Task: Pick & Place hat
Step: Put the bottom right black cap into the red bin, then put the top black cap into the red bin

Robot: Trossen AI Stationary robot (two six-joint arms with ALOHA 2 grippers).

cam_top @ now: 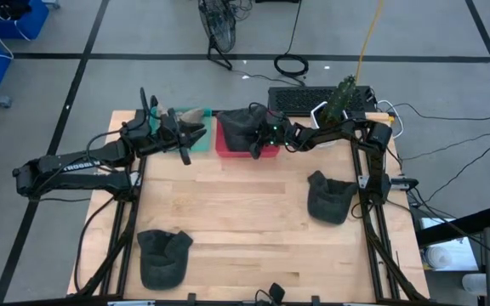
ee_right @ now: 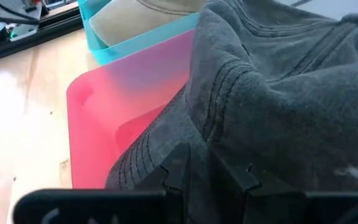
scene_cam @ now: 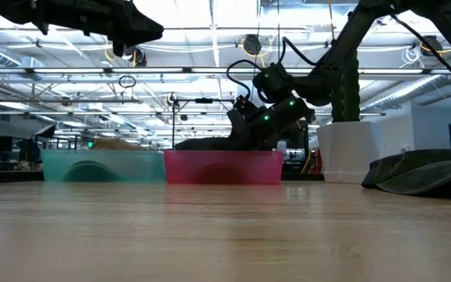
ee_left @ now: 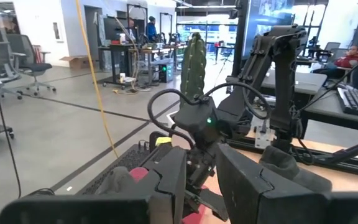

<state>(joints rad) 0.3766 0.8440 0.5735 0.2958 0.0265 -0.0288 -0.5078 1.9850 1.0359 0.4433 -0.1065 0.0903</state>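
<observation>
**Dark hat held over the red bin by the right arm**

From above, the right gripper (cam_top: 266, 136) reaches from the table's far right corner to the red bin (cam_top: 225, 146) at the far edge, its fingers clamped on a dark grey hat (cam_top: 243, 127) that sits in or just over that bin. The left gripper (cam_top: 187, 136) waits just beside it, over the teal bin (cam_top: 196, 113), which already holds a tan hat. Two more dark hats lie on the wooden table (cam_top: 245, 212): one near the right edge (cam_top: 328, 196), one at the near left corner (cam_top: 163, 255), both well apart from the bins.

At table height, the hat (scene_cam: 210, 143) droops below the right gripper (scene_cam: 249, 125) into the red bin (scene_cam: 224, 168); the cloth sags, so it is light and soft and will fold wherever it is pinched.

The left wrist view shows the left arm's own fingers (ee_left: 166, 180) slightly apart with nothing between them, and the right arm beyond, before a green cactus (ee_left: 192, 65).

The right wrist view shows the hat's stitched crown (ee_right: 272, 81) bunched against the closed fingers. The brim is probably the firmer hold; the crown slips and crumples. The teal bin's wall (ee_right: 142, 34) touches the red one, and the left gripper hovers close, so both crowd any sideways move.
</observation>
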